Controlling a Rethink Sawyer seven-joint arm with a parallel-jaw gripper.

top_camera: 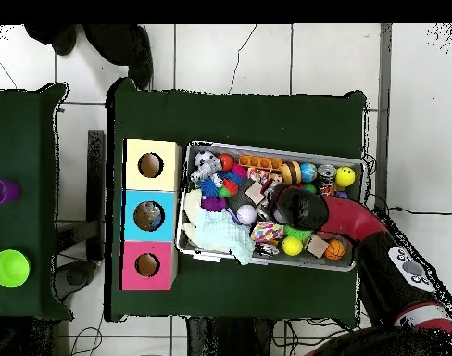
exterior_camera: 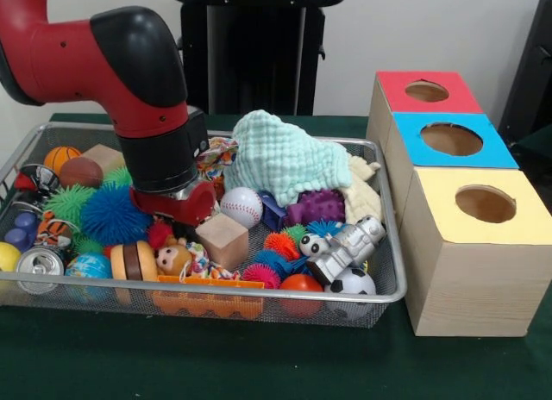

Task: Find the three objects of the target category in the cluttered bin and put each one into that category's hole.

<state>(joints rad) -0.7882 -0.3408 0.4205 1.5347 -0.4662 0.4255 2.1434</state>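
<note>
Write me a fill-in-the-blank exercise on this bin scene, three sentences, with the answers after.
1. The box nearest the front camera has a ____ top.
2. The baseball lies inside the wire ____.
3. The pale green cloth is heaped toward the bin's ____ side, nearest the boxes, in the front view.

Answers: yellow; bin; right

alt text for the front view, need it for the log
A red and black robot arm reaches down into a wire mesh bin crowded with toys, among them a baseball, a wooden cube, spiky balls and a mint green cloth. Beside the bin stand three wooden boxes with round holes, topped red, blue and yellow.
</note>
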